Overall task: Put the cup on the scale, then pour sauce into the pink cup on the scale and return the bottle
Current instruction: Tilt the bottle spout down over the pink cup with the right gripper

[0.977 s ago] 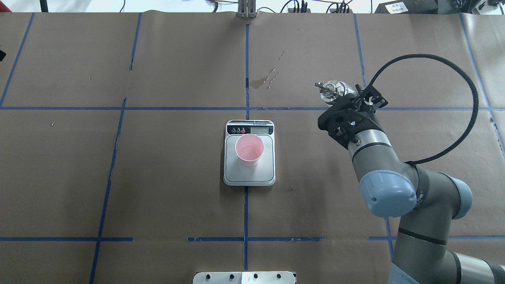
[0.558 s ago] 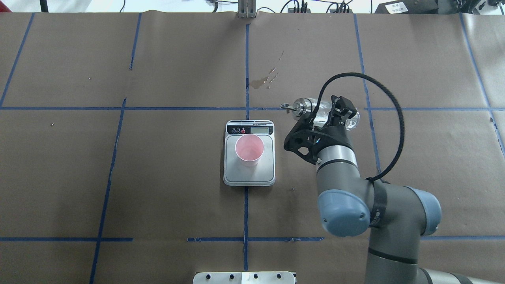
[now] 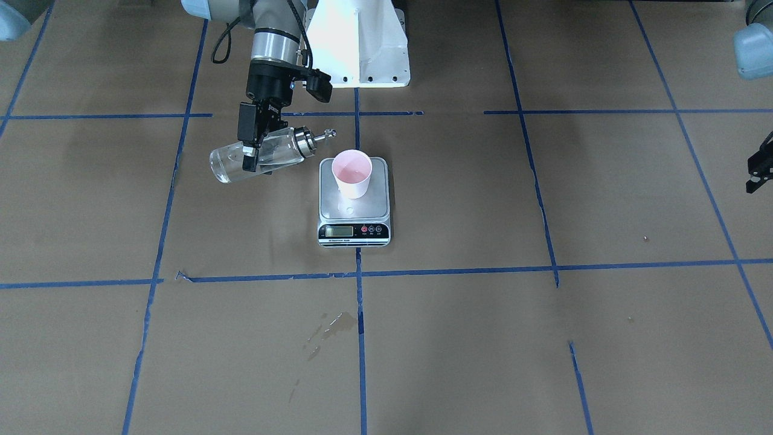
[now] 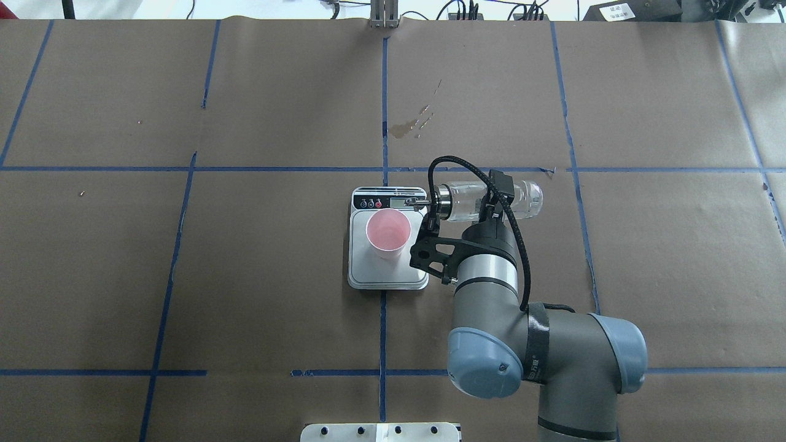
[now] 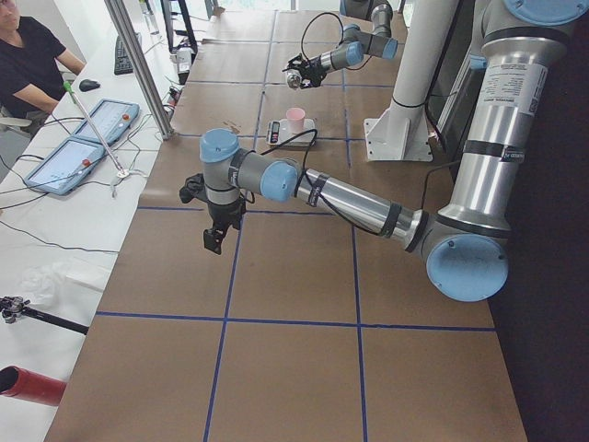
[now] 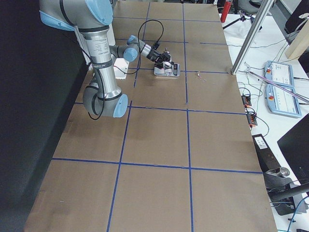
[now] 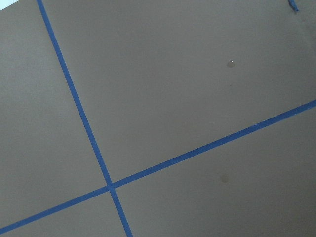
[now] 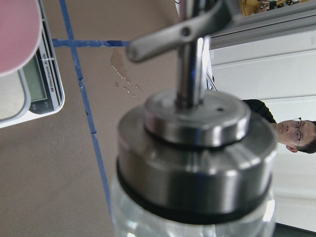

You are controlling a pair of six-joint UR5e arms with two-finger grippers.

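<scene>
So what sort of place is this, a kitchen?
Probably a robotics test lab: a brown paper-covered table gridded with blue tape lines, two grey-and-blue robot arms, one holding a clear glass bottle, and control tablets on a side desk.

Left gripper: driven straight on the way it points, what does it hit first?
Probably the table's brown paper, near a blue tape crossing. The left gripper points down, and its wrist view shows only paper and tape ahead. Its height above the table is unclear.
</scene>
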